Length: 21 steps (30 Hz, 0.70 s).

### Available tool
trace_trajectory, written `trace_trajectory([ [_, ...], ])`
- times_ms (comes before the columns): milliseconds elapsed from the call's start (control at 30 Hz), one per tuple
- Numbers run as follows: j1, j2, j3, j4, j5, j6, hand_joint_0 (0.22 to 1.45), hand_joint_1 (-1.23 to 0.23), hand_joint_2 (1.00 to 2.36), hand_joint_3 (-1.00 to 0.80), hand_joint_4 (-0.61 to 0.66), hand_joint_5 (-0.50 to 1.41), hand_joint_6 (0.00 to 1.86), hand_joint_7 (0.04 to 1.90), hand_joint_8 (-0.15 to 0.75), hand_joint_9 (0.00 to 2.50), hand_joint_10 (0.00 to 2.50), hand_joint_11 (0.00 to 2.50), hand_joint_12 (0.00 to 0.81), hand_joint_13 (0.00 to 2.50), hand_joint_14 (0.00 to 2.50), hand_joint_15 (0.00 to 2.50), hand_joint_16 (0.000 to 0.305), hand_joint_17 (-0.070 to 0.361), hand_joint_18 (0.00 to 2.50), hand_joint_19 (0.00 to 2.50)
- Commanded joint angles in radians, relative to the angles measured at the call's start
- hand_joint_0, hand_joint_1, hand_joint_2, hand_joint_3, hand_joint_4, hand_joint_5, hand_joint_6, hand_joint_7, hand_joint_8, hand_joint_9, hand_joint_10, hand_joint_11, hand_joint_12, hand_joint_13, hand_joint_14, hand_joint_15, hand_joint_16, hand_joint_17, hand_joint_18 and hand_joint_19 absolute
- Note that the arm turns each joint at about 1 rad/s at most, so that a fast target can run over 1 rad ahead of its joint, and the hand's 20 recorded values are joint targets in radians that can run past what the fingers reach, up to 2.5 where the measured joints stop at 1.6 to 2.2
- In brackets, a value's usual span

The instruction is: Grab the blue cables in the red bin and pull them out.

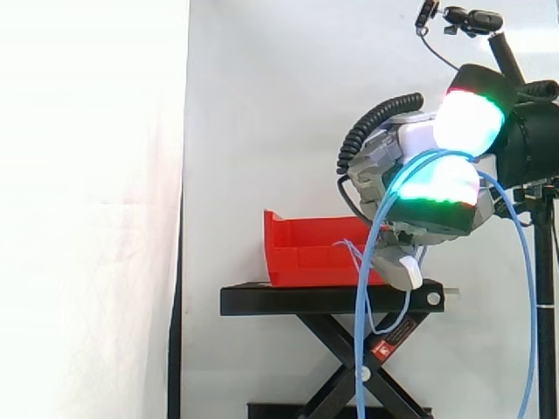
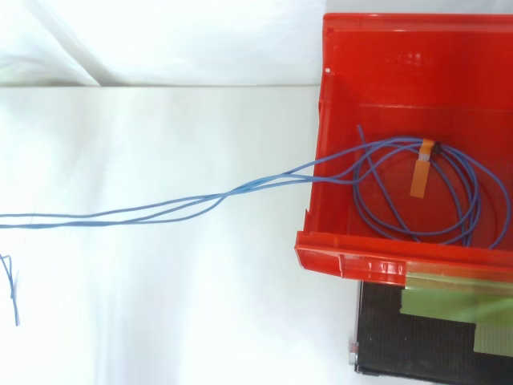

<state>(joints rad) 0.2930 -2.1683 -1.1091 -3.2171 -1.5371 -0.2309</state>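
The red bin (image 2: 385, 56) holds a loose coil of blue cables (image 2: 240, 190) with an orange tag (image 2: 422, 172) on it. Several strands leave the coil, cross the bin's left wall and run far out to the left in the top view. In the side view the hand (image 1: 437, 188) hangs to the right of the red bin (image 1: 297, 253), above the edge of the black stand (image 1: 332, 299). Its glowing pads are closed on the blue cables (image 1: 361, 332), which loop through them and hang down on both sides.
The bin sits on a black scissor stand (image 2: 401, 337) with green tape (image 2: 449, 309) on its top. A loose blue cable end (image 2: 10, 281) shows at the lower left in the top view. A camera on a black pole (image 1: 472, 19) stands behind the arm.
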Motion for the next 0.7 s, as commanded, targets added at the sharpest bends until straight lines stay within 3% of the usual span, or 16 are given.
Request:
trace_trajectory([
  [0, 0.000, -0.001, 0.000, 0.000, 0.000, 0.002, 0.98, -1.03, 1.00, -0.92, 0.30, 0.41, 0.88, 0.47, 0.301, 0.68, 1.47, 1.20, 0.330, 1.05, 0.86, 1.32, 0.038, 0.086, 0.60, 0.88],
  [667, 0.002, 0.001, 0.000, 0.000, 0.000, 0.014, 1.02, -1.03, 1.01, -0.87, 0.29, 0.38, 0.91, 0.46, 0.301, 0.64, 1.51, 1.16, 0.326, 1.03, 0.85, 1.33, 0.038, 0.085, 0.60, 0.87],
])
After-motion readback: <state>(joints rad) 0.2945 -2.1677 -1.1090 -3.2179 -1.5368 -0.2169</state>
